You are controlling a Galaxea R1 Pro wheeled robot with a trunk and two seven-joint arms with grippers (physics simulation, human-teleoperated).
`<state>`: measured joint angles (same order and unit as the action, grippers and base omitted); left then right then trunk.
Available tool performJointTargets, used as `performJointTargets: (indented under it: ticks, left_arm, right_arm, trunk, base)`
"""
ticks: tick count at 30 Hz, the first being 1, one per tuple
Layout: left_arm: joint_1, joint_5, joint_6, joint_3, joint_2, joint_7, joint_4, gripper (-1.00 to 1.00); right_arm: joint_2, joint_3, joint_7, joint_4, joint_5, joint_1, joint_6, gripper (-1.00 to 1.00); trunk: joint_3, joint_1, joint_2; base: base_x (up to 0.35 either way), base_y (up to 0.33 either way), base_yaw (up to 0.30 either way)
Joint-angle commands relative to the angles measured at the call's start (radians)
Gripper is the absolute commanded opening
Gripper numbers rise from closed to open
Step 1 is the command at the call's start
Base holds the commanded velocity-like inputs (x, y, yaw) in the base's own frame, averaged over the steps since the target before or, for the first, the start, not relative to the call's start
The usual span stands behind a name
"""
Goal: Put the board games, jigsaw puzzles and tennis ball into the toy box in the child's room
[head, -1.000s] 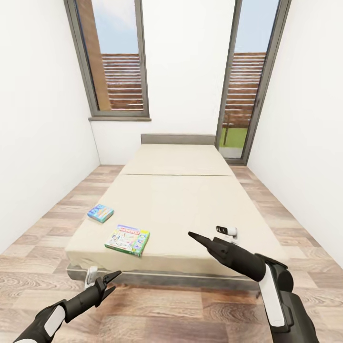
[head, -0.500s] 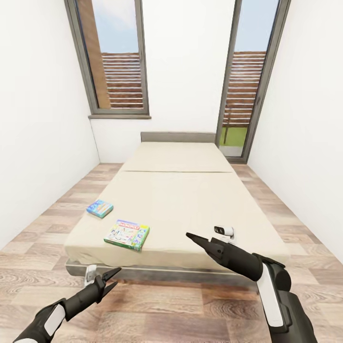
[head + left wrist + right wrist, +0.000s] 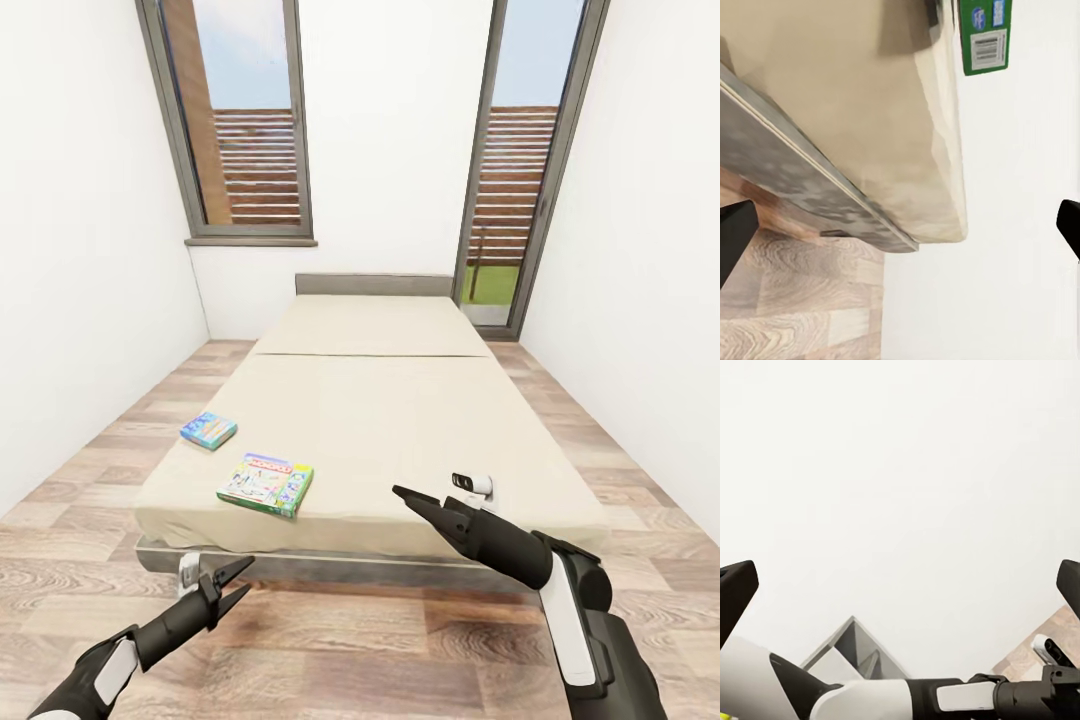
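Bed point(image 3: 400, 420) looks farther off | two board games point(image 3: 266, 483) atop | both jaws open

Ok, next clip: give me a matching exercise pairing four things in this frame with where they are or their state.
Things:
1. blue board game
2. green-edged board game
3. left pincer
4. headboard

Places or states:
A. far end of the bed, below the windows
B. open, over the floor before the bed
C. near the bed's left edge, farther back
D. close to the bed's near edge

Pairs: 1-C, 2-D, 3-B, 4-A
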<state>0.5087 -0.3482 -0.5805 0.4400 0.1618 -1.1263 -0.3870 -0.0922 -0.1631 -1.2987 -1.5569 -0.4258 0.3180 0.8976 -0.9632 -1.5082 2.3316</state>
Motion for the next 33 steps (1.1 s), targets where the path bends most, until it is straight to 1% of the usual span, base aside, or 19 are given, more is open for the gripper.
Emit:
performJointTargets:
  ticks: [1,7,11,21,29,33]
  left_arm:
    - [0.001,-0.002,-0.009,0.002,-0.001,-0.009,-0.001,1.00]
    - [0.001,-0.002,-0.011,-0.002,-0.001,-0.060,-0.035,1.00]
    - [0.001,-0.001,-0.012,-0.003,-0.001,-0.077,-0.046,1.00]
    - [0.001,0.000,-0.012,-0.005,-0.002,-0.086,-0.053,1.00]
    - [0.001,0.000,-0.012,-0.004,-0.002,-0.086,-0.053,1.00]
    - [0.001,0.000,-0.011,-0.005,-0.003,-0.086,-0.053,1.00]
  right_arm:
    - [-0.001,-0.001,-0.002,0.000,-0.001,0.001,0.006,1.00]
    - [0.003,-0.002,-0.002,0.000,-0.002,0.001,0.006,1.00]
    - [0.005,-0.002,-0.003,0.000,-0.004,0.001,0.007,1.00]
    - [0.004,-0.003,-0.004,0.000,-0.007,0.001,0.007,1.00]
    - [0.003,-0.003,-0.004,0.000,-0.007,0.001,0.007,1.00]
    - [0.003,-0.002,-0.004,0.000,-0.007,0.001,0.007,1.00]
  trunk:
    - [-0.001,0.000,0.000]
    - [-0.001,0.000,0.000]
    - [-0.001,0.000,0.000]
    - [-0.001,0.000,0.000]
    - [-0.001,0.000,0.000]
    - [-0.001,0.000,0.000]
  base:
    - [0.000,0.000,0.000]
    - [0.000,0.000,0.000]
    - [0.000,0.000,0.000]
    - [0.077,-0.073,0.000]
    - [0.019,-0.013,0.000]
    - [0.141,-0.002,0.000]
